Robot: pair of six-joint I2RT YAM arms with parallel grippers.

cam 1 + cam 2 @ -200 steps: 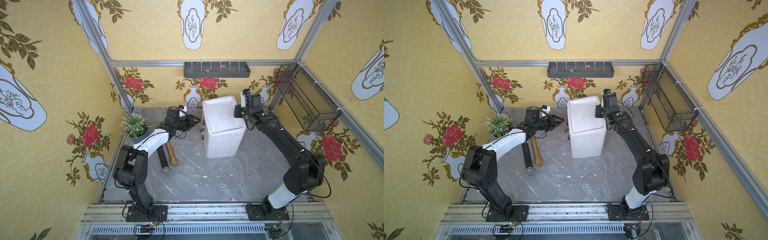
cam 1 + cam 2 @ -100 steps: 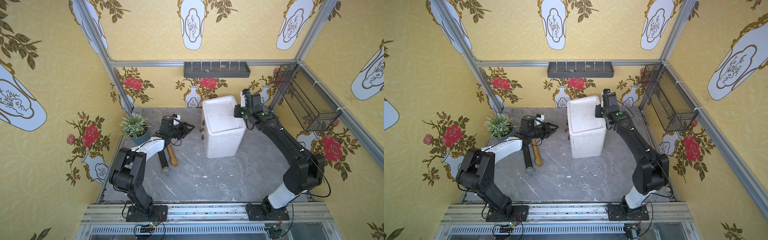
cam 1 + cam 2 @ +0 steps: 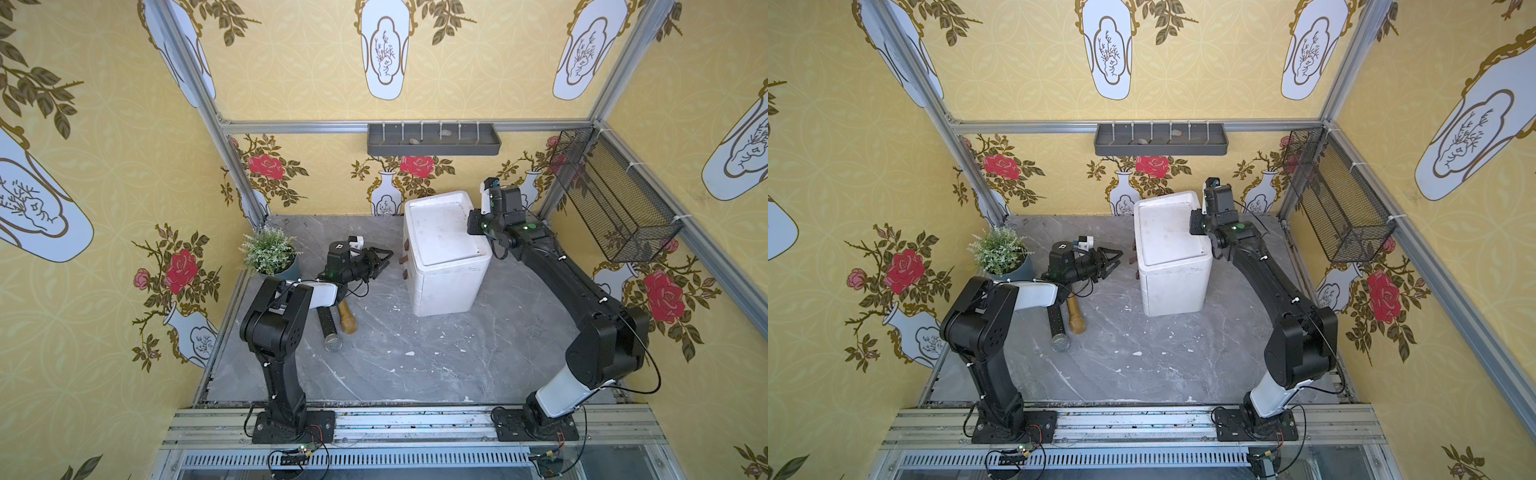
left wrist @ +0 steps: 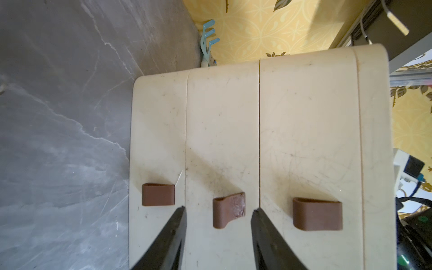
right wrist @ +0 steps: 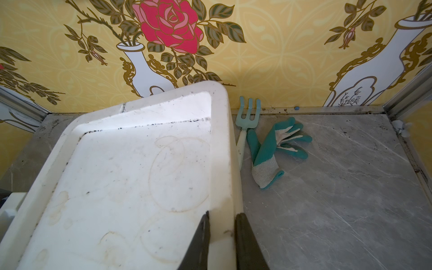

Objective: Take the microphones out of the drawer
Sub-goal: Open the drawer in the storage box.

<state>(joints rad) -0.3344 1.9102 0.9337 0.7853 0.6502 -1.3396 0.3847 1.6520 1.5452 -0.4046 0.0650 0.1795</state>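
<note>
1. Approach to a handle seems the step in hand: the left gripper (image 3: 384, 258) hangs short of the drawer unit (image 3: 440, 232), jaws apart and empty, lined up with the middle handle (image 4: 228, 211).
2. All three drawers look shut. On the desk (image 3: 415, 361), under the left arm (image 3: 316, 291), lie a black microphone (image 3: 328, 328) and a gold microphone (image 3: 347, 320). Whether another sits inside cannot be seen.
3. Bracing, likely: the right gripper (image 5: 223, 214) has its jaws narrow on the unit's raised top rim.
4. Next move calls for closing the gap, pinching that handle, then a straight pull.
5. Room: bare desk lies before the drawer fronts. The plant (image 3: 270, 253) and both microphones sit on the pull-back side. A rake (image 5: 248, 109) and glove (image 5: 264, 149) lie behind the unit, by the wall (image 5: 280, 70).
</note>
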